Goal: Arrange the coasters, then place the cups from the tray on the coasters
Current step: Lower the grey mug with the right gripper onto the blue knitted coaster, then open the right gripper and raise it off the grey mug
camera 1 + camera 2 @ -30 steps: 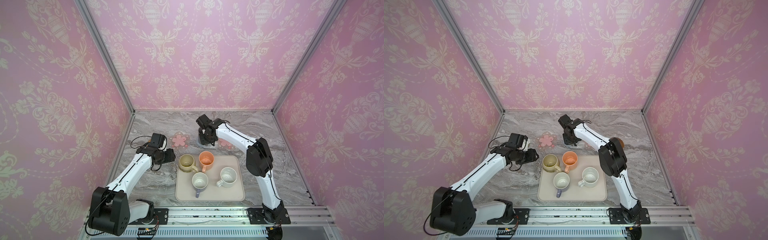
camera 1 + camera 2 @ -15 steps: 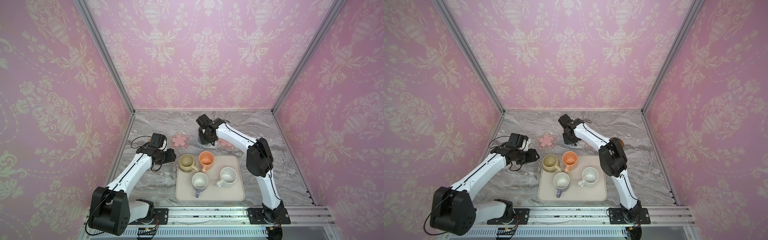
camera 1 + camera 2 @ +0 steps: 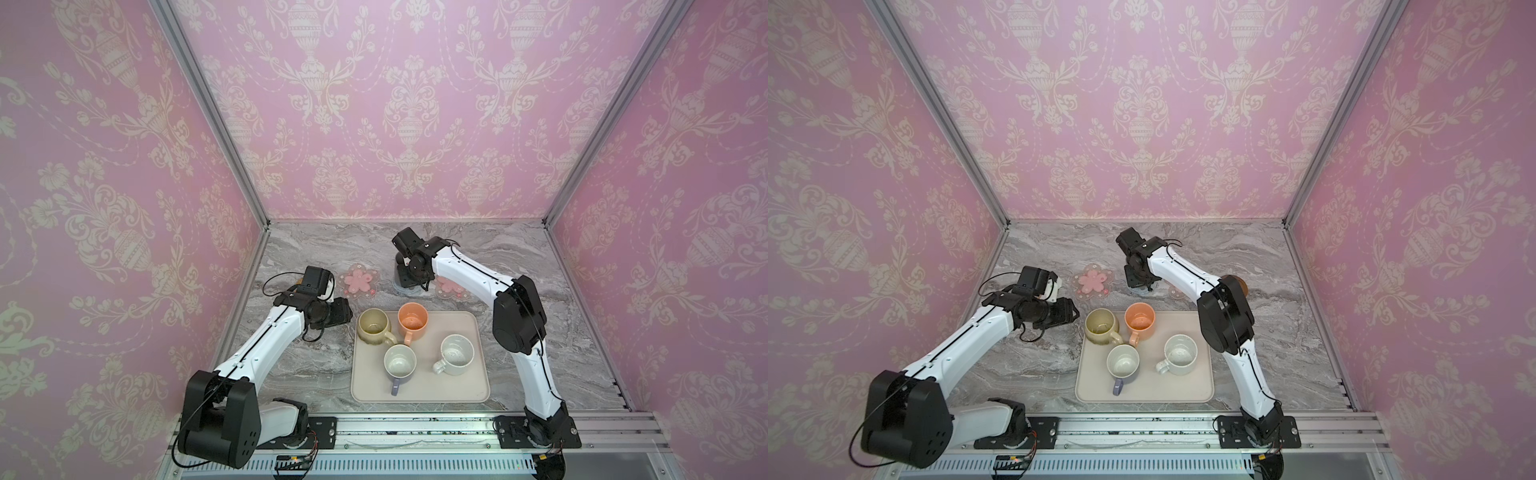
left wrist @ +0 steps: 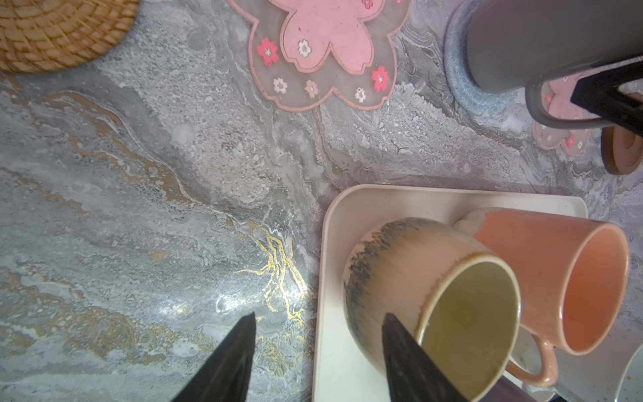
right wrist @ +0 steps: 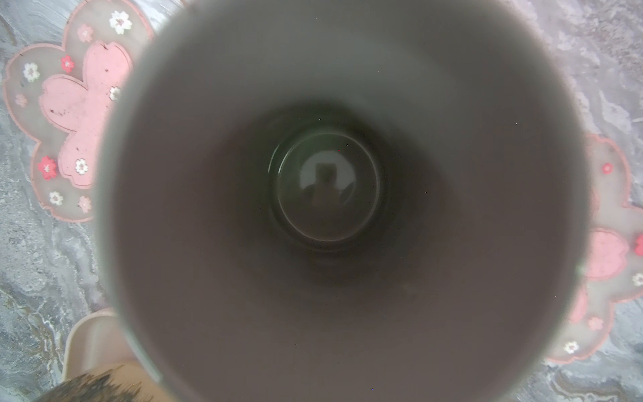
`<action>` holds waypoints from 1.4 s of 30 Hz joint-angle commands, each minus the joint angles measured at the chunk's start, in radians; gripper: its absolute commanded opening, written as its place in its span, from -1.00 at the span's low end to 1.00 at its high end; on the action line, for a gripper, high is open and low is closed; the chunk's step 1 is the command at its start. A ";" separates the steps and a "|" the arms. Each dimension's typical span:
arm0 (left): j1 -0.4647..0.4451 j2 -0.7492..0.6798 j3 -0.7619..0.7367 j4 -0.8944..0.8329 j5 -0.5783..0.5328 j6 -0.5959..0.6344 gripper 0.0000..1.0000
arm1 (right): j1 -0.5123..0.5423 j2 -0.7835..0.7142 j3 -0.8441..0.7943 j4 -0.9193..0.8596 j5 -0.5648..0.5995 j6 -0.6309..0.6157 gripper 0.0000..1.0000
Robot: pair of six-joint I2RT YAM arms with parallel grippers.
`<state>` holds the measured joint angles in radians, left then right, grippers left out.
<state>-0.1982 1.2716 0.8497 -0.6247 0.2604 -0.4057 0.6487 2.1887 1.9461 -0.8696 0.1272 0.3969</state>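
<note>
1. Nothing has visibly moved since a second ago: both arms hold the same pose and every mug sits where it was.
2. Nearest me, the aluminium rail (image 3: 415,432) carries both arm bases along the front edge of the grey marble-patterned tabletop (image 4: 156,215), which shows gold veins in the left wrist view.
3. On that tabletop lies the cream tray (image 3: 453,388) with four mugs upright. The lavender mug (image 3: 400,362) and speckled white mug (image 3: 457,354) are nearer. The beige-yellow mug (image 3: 374,328) and peach-orange mug (image 3: 412,321) stand close together behind them.
4. My left gripper (image 4: 318,316) hovers at the tray's far left corner, jaws about half spread and holding nothing. One finger is over bare tabletop, the other across the beige-yellow mug's side.
5. Beyond the tray I see a row of coasters: the rattan coaster (image 4: 52,31), a flower coaster (image 3: 359,280), the blue-grey knitted coaster (image 4: 462,80), a second flower coaster (image 3: 451,287) and the dark wooden disc (image 3: 1241,284).
6. My right gripper (image 3: 406,279) reaches down over the dark grey mug (image 4: 539,41), which stands upright on the knitted coaster. Its jaws are nearly together, clamped on the mug by the handle.
7. Pink damask wallpaper (image 3: 411,104) covers the three walls, with aluminium posts (image 3: 216,124) in the corners.
</note>
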 commanded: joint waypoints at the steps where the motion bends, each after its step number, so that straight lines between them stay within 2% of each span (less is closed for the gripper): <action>1: 0.007 0.006 -0.014 -0.006 0.020 -0.012 0.21 | 0.008 -0.045 0.007 0.022 0.013 0.017 -1.00; 20: 0.006 0.014 -0.008 -0.004 0.033 -0.021 0.21 | 0.008 -0.019 -0.024 0.027 -0.018 0.042 -1.00; 21: 0.006 0.014 -0.009 -0.006 0.033 -0.021 0.21 | 0.008 -0.018 -0.024 0.024 -0.019 0.042 -0.96; 25: 0.006 0.010 -0.009 -0.007 0.033 -0.023 0.21 | 0.008 -0.023 -0.025 0.015 -0.023 0.049 -0.53; 29: 0.006 0.004 -0.008 -0.012 0.034 -0.025 0.21 | 0.009 -0.037 -0.031 0.012 -0.030 0.060 -0.34; 42: 0.006 -0.065 -0.006 -0.079 -0.004 -0.024 0.21 | 0.008 -0.185 -0.169 0.073 0.010 0.037 -0.18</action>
<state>-0.1982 1.2388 0.8497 -0.6525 0.2787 -0.4133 0.6487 2.0754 1.8034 -0.8143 0.1059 0.4446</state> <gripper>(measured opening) 0.605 0.407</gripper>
